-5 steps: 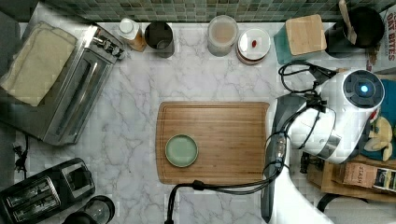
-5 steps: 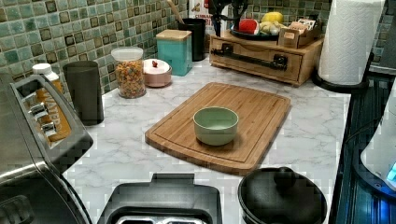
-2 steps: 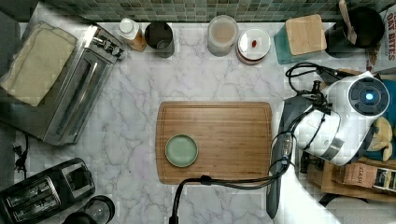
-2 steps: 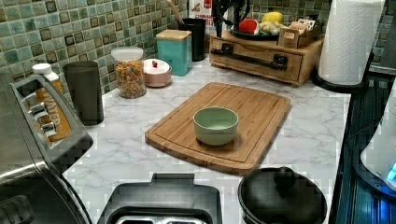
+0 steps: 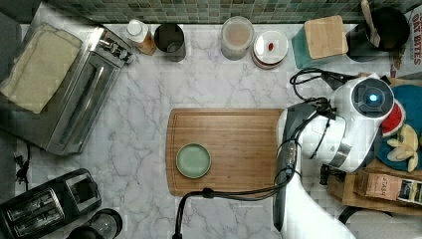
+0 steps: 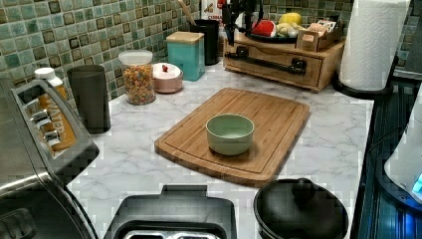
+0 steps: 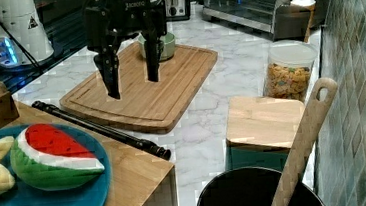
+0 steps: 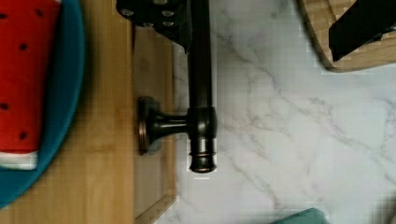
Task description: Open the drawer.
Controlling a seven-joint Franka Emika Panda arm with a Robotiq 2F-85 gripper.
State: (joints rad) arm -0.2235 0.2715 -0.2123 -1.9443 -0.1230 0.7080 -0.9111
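The marble counter [image 5: 149,144] carries a wooden cutting board [image 5: 234,149]. Beside it stand a toaster oven [image 5: 82,94] and the drawer [image 6: 278,64].

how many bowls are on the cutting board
1: a pale green round ceramic bowl sits on the brown wooden cutting board, toward the top view's lower left. The arm covers the board's right edge, so something could be hidden there.

"OAT BITES" stands on the cereal box [image 5: 405,37]; "ROBOTIQ" marks the pincer [image 7: 134,84] body.
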